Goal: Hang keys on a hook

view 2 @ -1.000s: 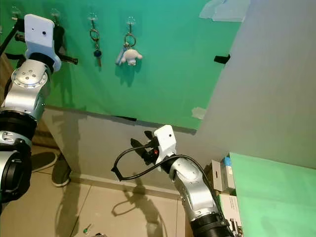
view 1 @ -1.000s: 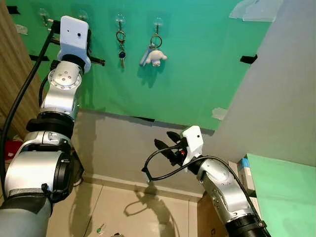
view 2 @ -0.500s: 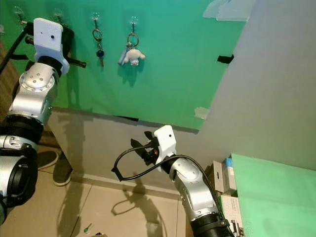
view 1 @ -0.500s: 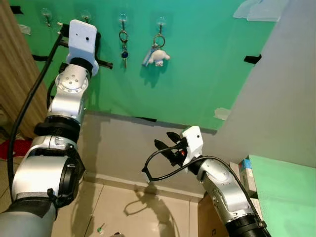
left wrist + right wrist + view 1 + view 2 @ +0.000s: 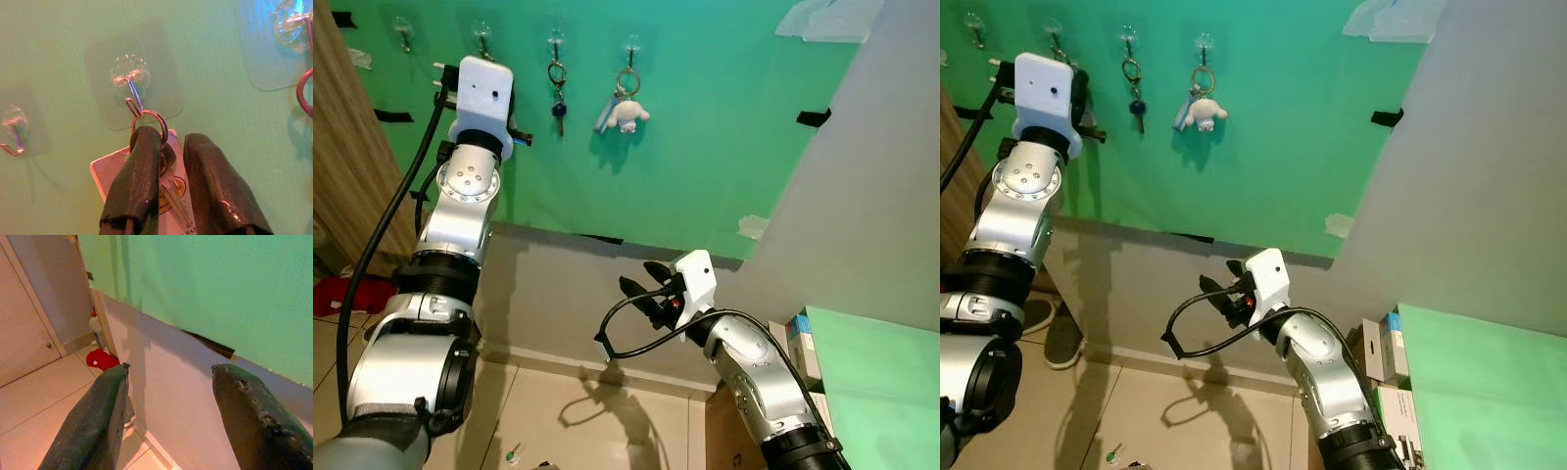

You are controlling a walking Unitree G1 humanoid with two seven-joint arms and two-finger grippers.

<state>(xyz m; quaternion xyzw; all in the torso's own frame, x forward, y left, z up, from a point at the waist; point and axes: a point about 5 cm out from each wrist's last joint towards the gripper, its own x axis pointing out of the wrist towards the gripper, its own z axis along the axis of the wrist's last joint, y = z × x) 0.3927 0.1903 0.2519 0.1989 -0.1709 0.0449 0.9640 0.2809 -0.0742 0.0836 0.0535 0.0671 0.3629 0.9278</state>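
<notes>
My left gripper (image 5: 168, 142) is raised against the green wall (image 5: 705, 127), at the second clear adhesive hook (image 5: 131, 88) from the left. It is slightly open around a set of keys with a white tag (image 5: 105, 171). The silver key ring (image 5: 155, 117) sits looped on the hook's lower tip. In the eye views the left wrist (image 5: 484, 93) covers the keys, just below that hook (image 5: 484, 41). My right gripper (image 5: 641, 284) is held low before the grey lower wall, open and empty, fingers (image 5: 93, 421) wide apart.
A bare hook (image 5: 403, 34) is further left. A blue-headed key (image 5: 556, 98) and a white plush keychain (image 5: 626, 113) hang on the two hooks to the right. A wooden door (image 5: 347, 166) stands at left, boxes (image 5: 798, 348) at right, red cloth (image 5: 352, 294) on the floor.
My left arm has moved right and slightly down along the wall, bringing the gripper under the second hook. The right arm has stayed still.
</notes>
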